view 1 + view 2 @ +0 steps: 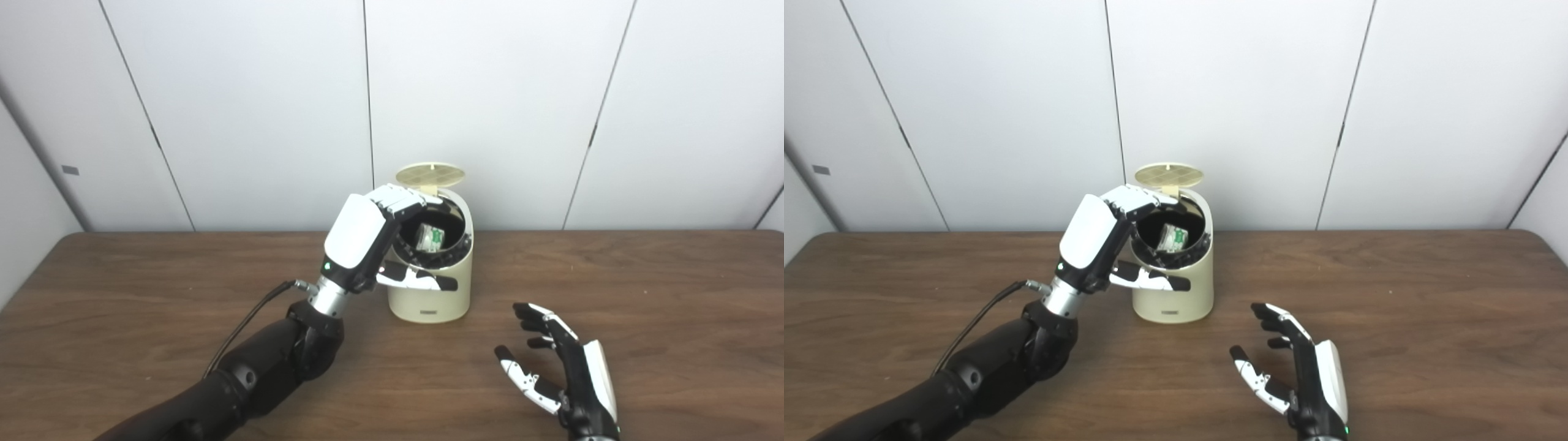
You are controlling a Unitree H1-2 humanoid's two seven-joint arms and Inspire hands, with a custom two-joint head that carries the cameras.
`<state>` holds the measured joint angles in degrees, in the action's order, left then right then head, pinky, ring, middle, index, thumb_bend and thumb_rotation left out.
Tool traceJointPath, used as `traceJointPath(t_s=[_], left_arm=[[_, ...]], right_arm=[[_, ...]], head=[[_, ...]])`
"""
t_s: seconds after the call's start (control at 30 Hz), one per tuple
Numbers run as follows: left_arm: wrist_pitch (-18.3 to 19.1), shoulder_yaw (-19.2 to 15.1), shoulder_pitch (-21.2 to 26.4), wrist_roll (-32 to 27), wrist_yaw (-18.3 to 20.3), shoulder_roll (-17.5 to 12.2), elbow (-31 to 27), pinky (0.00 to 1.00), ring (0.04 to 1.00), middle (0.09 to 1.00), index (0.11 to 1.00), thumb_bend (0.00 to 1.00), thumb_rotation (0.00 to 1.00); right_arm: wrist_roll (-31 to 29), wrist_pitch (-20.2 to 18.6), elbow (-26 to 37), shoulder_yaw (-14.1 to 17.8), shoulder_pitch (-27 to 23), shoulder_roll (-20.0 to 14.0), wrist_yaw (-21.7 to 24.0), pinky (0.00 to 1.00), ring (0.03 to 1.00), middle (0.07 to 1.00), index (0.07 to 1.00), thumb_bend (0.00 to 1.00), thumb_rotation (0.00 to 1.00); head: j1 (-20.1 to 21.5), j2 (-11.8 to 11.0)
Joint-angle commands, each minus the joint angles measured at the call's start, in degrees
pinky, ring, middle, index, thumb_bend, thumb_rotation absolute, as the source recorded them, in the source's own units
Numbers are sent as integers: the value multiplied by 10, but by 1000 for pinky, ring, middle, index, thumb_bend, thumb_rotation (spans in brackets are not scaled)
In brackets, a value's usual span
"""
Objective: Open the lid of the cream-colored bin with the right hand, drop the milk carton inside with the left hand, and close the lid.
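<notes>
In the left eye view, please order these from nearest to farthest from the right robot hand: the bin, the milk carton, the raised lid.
From the right robot hand:
1. Bin, its body up and left of the hand.
2. Milk carton, inside the bin's opening.
3. Lid, upright at the bin's back.

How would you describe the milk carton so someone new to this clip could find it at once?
Start at the cream-colored bin standing mid-table near the white wall, its round lid flipped up at the back. Look down into its dark opening, just past the fingers of the left hand hovering at the rim. The milk carton is the small white-and-green object lying there, the only light thing inside.
</notes>
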<state>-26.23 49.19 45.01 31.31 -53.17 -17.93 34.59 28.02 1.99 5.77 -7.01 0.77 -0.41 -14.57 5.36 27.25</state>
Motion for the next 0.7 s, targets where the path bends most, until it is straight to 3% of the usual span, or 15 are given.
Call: traceJointPath(t_s=[0.0, 0.27, 0.3, 0.43, 0.47, 0.6, 0.67], left_arm=[[-7, -14, 21, 11, -28, -10, -21, 666, 654, 702, 717, 1000, 593], [-7, -30, 0, 10, -53, -30, -96, 644, 643, 686, 699, 985, 597], [-7, -33, -5, 6, -58, -31, -111, 626, 634, 676, 685, 949, 608], [-7, -43, -30, -32, -61, -47, -196, 469, 561, 608, 606, 510, 680], [-7, -46, -35, -40, -59, -50, -209, 452, 548, 593, 593, 463, 686], [-7, -90, -69, -45, -48, -50, -272, 448, 523, 551, 563, 432, 662], [-7, -126, -90, -59, -22, -45, -302, 467, 516, 546, 578, 444, 609]], right_arm=[[2, 16, -17, -5, 6, 5, -5, 640, 742, 757, 743, 238, 228], [1, 15, -16, -4, 4, 3, -2, 631, 737, 756, 745, 238, 258], [-1, 16, -17, -4, 4, 3, -2, 630, 737, 756, 745, 240, 254], [-3, 17, -17, -3, 3, 1, -1, 634, 737, 756, 745, 238, 251], [-4, 20, -18, -2, 2, 0, -2, 631, 735, 755, 742, 239, 252], [-5, 18, -22, 0, -2, -5, 0, 626, 734, 755, 739, 245, 244], [-11, 17, -24, 3, -5, -10, 5, 639, 742, 762, 750, 258, 290]], head=[[0, 1], [-3, 3], [-3, 4], [-5, 4], [-5, 4], [-7, 3], [-7, 1]])
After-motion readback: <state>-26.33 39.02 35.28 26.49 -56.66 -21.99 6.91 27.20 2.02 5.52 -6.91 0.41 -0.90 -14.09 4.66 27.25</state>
